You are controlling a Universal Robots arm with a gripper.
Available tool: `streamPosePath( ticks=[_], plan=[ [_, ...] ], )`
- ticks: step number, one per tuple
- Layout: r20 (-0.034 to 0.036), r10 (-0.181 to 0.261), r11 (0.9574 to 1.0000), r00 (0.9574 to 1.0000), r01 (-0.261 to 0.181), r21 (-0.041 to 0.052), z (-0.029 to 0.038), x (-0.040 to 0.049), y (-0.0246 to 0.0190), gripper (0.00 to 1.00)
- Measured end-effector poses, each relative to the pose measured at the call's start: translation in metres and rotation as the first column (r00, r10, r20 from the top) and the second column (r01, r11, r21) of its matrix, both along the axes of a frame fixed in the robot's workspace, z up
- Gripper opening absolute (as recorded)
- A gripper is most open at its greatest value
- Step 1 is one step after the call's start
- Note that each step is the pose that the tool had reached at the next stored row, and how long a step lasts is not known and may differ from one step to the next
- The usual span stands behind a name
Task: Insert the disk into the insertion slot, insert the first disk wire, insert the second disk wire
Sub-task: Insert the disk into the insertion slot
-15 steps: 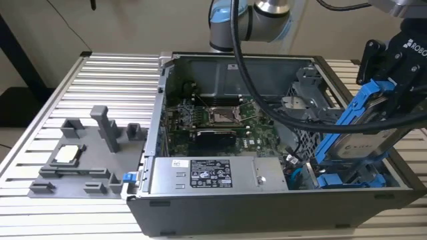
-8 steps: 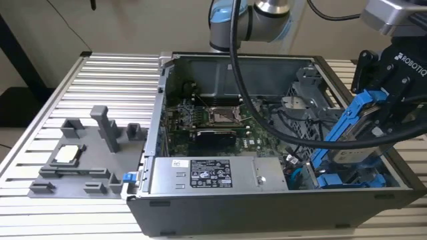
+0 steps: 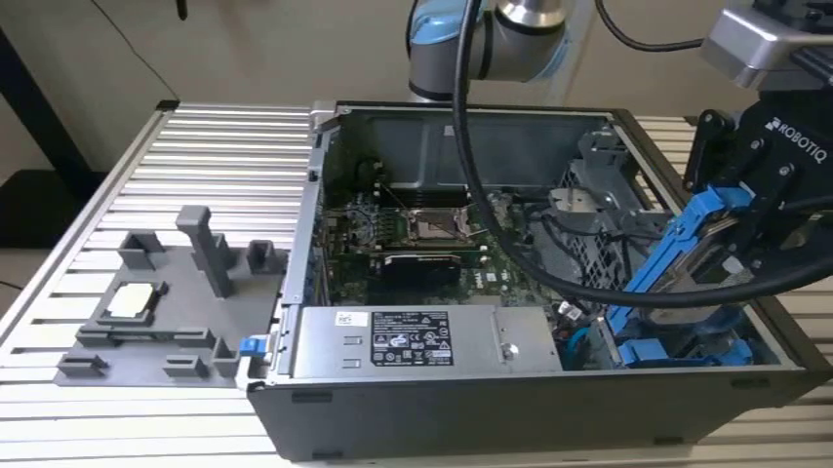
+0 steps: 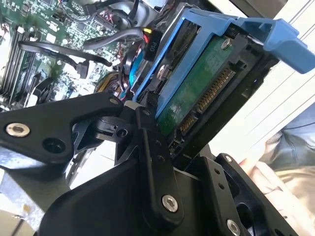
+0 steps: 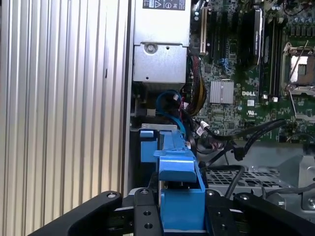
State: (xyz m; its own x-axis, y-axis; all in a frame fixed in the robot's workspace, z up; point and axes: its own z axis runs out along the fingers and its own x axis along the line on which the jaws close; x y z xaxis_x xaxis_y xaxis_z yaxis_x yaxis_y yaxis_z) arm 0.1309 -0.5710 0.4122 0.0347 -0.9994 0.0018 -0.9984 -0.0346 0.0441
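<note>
One big ribbed aluminium table (image 3: pixel 195 136) carried the whole setup, and the open computer case (image 3: pixel 521 419) on it took up most of the room under my gripper (image 3: pixel 735 239). Inside the case, the silver labelled power-supply box (image 3: pixel 416 341) lay along the near wall, beside my gripper toward the exterior view's left. The green motherboard (image 3: pixel 345 234) was further off the same way, deeper in the case. Well away from my gripper, outside the case on the table, sat a grey fixture plate (image 3: pixel 156 336) with a few upright posts.

As for the grip, my fingers (image 5: pixel 146 216) were clamped narrow on the disk (image 3: pixel 684 258), one on each side of its bright blue frame. The disk hung tilted. Its upper end stuck up past the case rim right at my gripper, and its lower end reached down into the case corner. In the second wrist view its green circuit side and connector strip faced the camera. It wasn't seated flat in anything.

The insertion slot (image 5: pixel 229 176), the drive bay in the near case corner, was just below the disk, below my fingers. I couldn't tell whether the disk's lower edge touched it. The slot's blue parts (image 3: pixel 684 353) lay at the bottom of that corner, beneath the disk. A bundle of black cables (image 4: pixel 54 49) snaked over the motherboard a bit beyond my fingers, and the CPU socket (image 3: pixel 436 226) sat near the middle of the board, well apart from my gripper.
</note>
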Motion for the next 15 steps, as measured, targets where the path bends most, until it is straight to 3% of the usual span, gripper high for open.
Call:
streamPosePath(
  ticks=[15],
  plan=[
    [0.0000, 0.000, 1.0000, 1.0000, 0.000, -0.0001, -0.0264, 0.0020, -0.0014, 0.33]
  ],
)
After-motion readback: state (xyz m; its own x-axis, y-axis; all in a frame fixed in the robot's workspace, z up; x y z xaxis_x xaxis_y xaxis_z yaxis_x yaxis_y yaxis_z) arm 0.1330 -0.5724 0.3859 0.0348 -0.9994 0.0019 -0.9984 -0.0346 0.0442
